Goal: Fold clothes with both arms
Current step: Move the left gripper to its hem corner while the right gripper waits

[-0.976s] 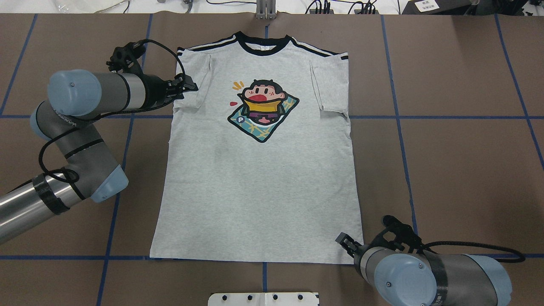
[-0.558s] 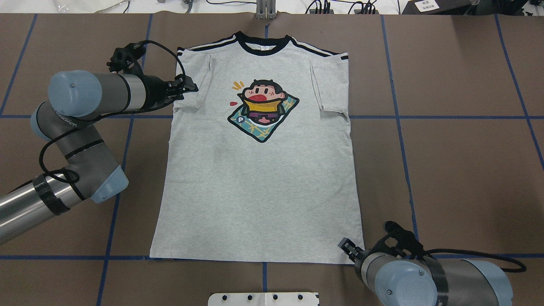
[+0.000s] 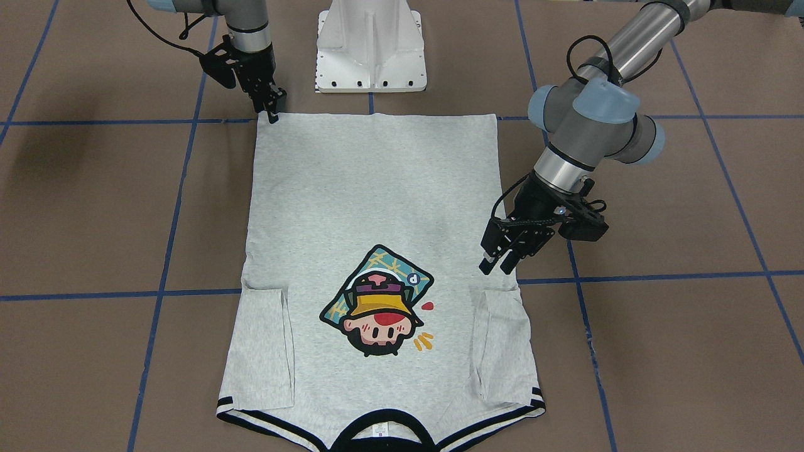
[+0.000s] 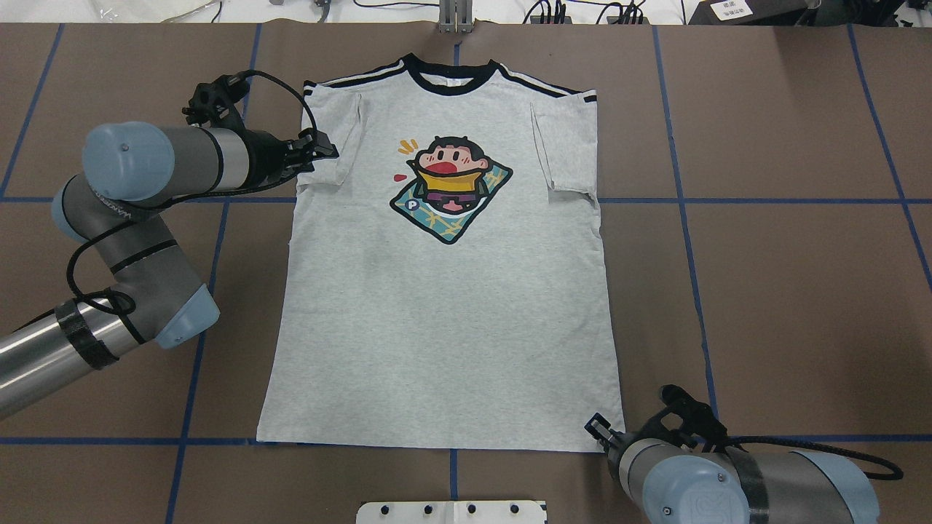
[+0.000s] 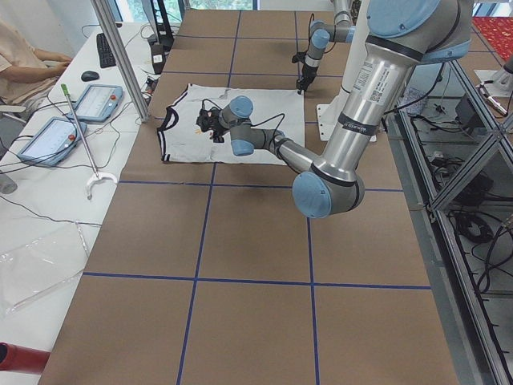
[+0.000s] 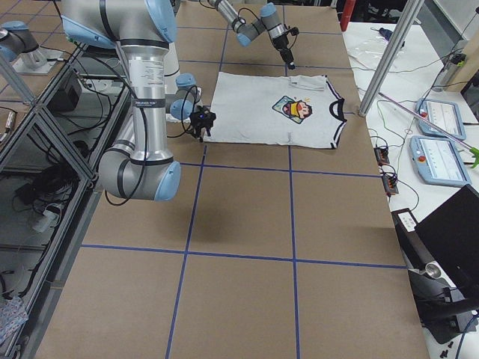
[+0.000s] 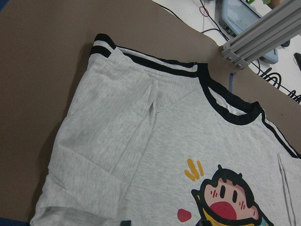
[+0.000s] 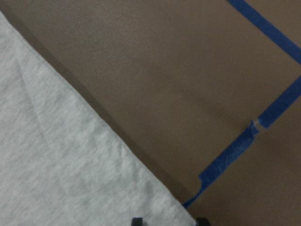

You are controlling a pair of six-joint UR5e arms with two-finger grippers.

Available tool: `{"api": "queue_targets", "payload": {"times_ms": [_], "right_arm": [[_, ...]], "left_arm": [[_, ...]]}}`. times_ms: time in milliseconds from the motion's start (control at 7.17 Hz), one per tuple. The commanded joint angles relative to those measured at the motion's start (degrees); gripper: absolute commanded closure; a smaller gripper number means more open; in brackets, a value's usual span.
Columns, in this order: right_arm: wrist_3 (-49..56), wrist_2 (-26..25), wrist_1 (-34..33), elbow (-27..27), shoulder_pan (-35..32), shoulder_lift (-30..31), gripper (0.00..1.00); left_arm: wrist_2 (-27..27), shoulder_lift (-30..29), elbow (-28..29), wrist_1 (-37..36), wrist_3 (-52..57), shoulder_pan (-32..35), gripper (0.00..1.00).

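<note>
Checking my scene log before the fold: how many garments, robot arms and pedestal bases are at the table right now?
T-shirt: 1
Robot arms: 2, the left arm and the right arm
White pedestal base: 1
Total: 4

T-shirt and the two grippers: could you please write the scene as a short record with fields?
T-shirt: flat on the table, print up, collar on the side far from the robot
sleeves: both folded in onto the front
left gripper: open, at the outer edge of the sleeve on the robot's left; contact not clear
right gripper: open, fingertips on either side of the hem corner on the robot's right
body fold: not yet begun
</note>
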State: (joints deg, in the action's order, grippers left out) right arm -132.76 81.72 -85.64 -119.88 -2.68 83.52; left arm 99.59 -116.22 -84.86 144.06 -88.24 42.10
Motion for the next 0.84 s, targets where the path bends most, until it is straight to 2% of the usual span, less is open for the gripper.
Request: {"api": "queue_targets", "payload": {"times_ms": [0, 418, 558, 697], "right_arm": [[0.0, 0.0, 0.0, -3.0, -0.1, 1.5, 1.0], [0.0, -0.1, 0.0, -4.1, 0.0, 2.5, 1.0], [0.0, -0.1, 0.0, -4.4, 0.0, 2.4, 1.0], [0.0, 0.0, 0.0, -4.5, 0.3, 2.3, 1.0]], "left_arm": [[-0.1, 1.1, -0.4, 0.1, 0.0, -0.1, 0.42], [0.2, 2.7, -1.9, 0.0, -1.0, -1.2, 0.41], [0.2, 5.7, -7.5, -1.4, -6.5, -4.7, 0.42], [-0.2, 7.2, -13.4, -7.3, -8.9, -8.2, 0.42]]}}
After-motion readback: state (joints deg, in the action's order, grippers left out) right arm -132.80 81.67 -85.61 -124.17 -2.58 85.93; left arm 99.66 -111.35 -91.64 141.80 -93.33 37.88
